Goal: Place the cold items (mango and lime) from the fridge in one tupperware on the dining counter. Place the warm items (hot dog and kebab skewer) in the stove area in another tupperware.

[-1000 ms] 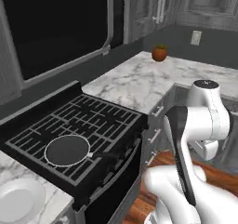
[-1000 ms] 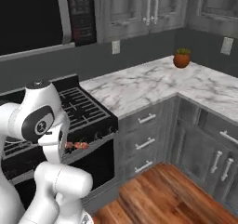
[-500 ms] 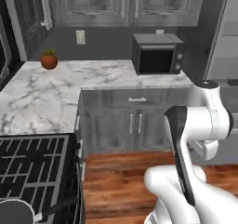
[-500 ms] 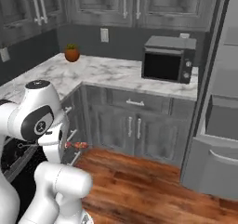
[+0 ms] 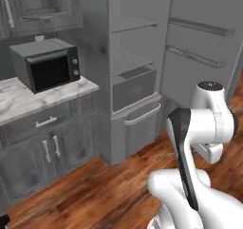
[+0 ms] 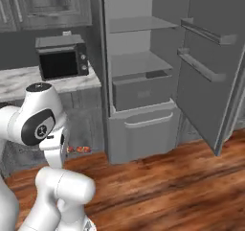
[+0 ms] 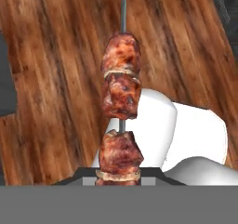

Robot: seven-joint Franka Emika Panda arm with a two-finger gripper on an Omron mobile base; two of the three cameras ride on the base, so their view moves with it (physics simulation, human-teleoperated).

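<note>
Both base views face open fridge (image 5: 135, 81) from either side; hand view close, facing floor (image 7: 51, 79).

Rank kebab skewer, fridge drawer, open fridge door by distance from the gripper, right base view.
1. kebab skewer: held in the gripper, low at the left beside the arm.
2. fridge drawer: centre, inside the fridge, past the skewer.
3. open fridge door: far right, swung out, farthest.

I see the kebab skewer (image 7: 121, 102) sticking straight out from my pincer, brown meat chunks on it, over the wood floor (image 7: 56, 79).
</note>
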